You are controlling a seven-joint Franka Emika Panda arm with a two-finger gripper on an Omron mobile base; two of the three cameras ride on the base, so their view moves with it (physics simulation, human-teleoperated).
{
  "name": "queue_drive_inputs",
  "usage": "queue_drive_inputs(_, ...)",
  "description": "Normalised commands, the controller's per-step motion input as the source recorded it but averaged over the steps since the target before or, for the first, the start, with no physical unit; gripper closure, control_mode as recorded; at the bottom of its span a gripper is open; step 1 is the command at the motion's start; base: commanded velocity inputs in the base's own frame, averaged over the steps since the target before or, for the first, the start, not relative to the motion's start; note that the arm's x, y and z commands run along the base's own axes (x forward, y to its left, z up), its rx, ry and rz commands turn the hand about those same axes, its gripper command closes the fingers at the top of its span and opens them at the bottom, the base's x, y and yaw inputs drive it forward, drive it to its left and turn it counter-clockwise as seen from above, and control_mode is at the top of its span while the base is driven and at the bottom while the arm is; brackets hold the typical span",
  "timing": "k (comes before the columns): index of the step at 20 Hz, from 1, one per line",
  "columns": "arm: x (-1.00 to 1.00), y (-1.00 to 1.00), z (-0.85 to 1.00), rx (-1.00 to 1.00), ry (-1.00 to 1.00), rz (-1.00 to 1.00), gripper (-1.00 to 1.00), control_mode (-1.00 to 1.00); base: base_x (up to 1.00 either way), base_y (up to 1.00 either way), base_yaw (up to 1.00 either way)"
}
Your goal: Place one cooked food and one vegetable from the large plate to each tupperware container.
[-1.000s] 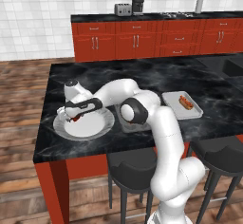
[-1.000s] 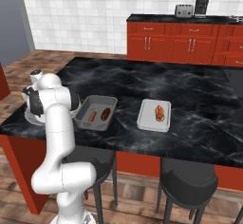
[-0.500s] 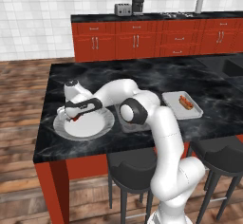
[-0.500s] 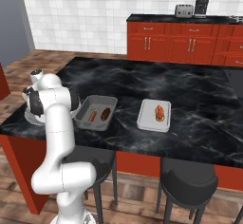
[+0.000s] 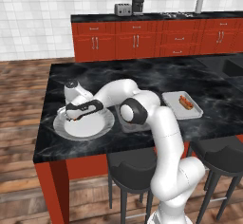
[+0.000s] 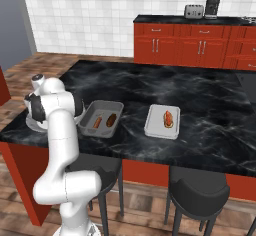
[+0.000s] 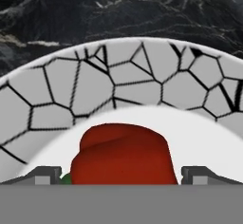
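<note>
Reaching far out to its left, the white arm (image 5: 156, 123) bends low over the black counter (image 5: 156, 76) so that its hand hangs just above the large plate (image 5: 102, 128). The gripper (image 5: 72, 118) points down at the left part of that plate. Its two fingers stand wide apart and hold nothing. In the hand view, the small round red vegetable (image 7: 121, 156) sits on the white middle of the plate, right between the two dark finger tips, one tip (image 7: 45, 174) on each side. Whether the tips touch it cannot be told. The grey cracked-looking rim of the plate curves around behind the red piece.

To the right of the plate lies the nearer tupperware container (image 6: 90, 130). It holds the thin reddish-brown sausage (image 6: 96, 122) and the dark brown lump (image 6: 111, 120), side by side. Further right, a little apart, lies the other tupperware container (image 6: 155, 127). It holds the hot dog (image 6: 168, 118) in its tan bun. Dark round stools (image 6: 197, 192) stand at the near edge of the counter.
</note>
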Motion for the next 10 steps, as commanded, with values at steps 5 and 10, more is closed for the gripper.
queue_drive_inputs(5, 0.0, 0.0, 0.0, 0.0, 0.0, 0.03, -1.0, -1.0, 0.0, 0.0, 0.0)
queue_drive_inputs(10, 0.0, 0.0, 0.0, 0.0, 0.0, 0.04, 1.0, -1.0, 0.0, 0.0, 0.0)
